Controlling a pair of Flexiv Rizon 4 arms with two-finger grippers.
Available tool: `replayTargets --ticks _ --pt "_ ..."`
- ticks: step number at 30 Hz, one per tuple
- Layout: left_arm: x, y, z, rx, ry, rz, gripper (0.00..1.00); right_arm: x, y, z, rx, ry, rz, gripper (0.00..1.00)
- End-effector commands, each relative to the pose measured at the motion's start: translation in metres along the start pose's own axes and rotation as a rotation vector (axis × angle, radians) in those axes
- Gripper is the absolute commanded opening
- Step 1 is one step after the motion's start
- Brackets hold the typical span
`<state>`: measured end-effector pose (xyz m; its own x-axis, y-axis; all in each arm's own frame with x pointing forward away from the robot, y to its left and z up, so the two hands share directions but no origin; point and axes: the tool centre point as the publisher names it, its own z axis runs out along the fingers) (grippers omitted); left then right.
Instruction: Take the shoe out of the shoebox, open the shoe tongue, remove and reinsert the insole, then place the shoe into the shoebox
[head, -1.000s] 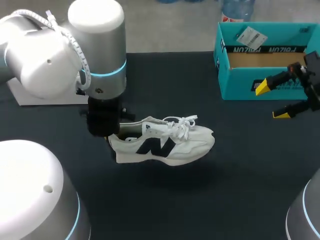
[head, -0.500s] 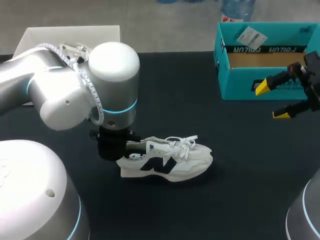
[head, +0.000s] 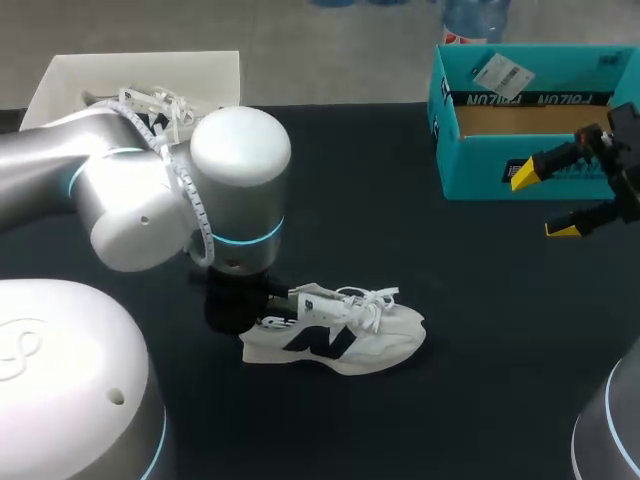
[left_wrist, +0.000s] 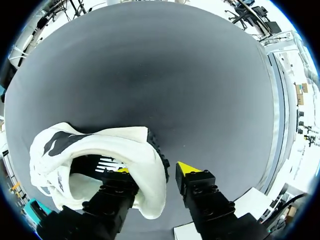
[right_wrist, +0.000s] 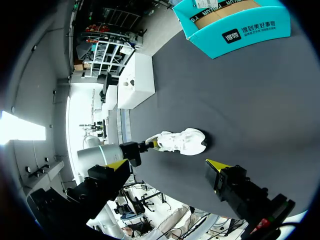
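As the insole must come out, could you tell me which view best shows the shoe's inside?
The left wrist view: it looks into the shoe through its heel opening. The head view shows mostly its side; the right wrist view, the whole shoe, but small.

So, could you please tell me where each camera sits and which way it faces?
Head: above and behind, facing down on the table; left arm, right gripper show.
Left wrist: on that wrist, facing down along the left gripper, straddling the shoe heel.
Right wrist: on that wrist, facing across the table past the open right gripper.
Shared: shoe in all; shoebox in head and right wrist.
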<state>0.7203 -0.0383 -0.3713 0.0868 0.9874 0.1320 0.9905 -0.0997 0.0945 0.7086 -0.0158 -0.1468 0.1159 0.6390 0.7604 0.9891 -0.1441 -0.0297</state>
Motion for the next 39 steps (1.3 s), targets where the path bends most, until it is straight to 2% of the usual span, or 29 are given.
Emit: replayTargets --ticks 1,4,11,19,24,38,39 --pt "0.002 -0.005 -0.011 0.018 -0.02 -0.027 1.0 0.0 -0.001 0.001 -0.002 -0.002 0.001 1.0" --pt "0.004 -0.009 -0.023 0.031 -0.041 -0.063 1.0 0.0 -0.001 0.001 -0.002 -0.002 0.001 1.0" --pt "0.014 -0.005 -0.052 0.161 -0.125 -0.275 1.0 0.0 -0.001 0.001 -0.002 -0.002 0.001 1.0" --pt "0.019 0.0 -0.071 0.287 -0.22 -0.518 1.0 0.0 -0.001 0.001 -0.002 -0.002 0.001 1.0" --pt "0.024 0.002 -0.077 0.354 -0.228 -0.624 1.0 0.0 -0.001 0.001 -0.002 -0.002 0.001 1.0" --pt "0.024 0.002 -0.077 0.354 -0.228 -0.624 1.0 0.0 -0.001 0.001 -0.002 -0.002 0.001 1.0" --pt "0.026 0.005 -0.076 0.455 -0.252 -0.677 1.0 0.0 -0.001 0.001 -0.002 -0.002 0.001 1.0"
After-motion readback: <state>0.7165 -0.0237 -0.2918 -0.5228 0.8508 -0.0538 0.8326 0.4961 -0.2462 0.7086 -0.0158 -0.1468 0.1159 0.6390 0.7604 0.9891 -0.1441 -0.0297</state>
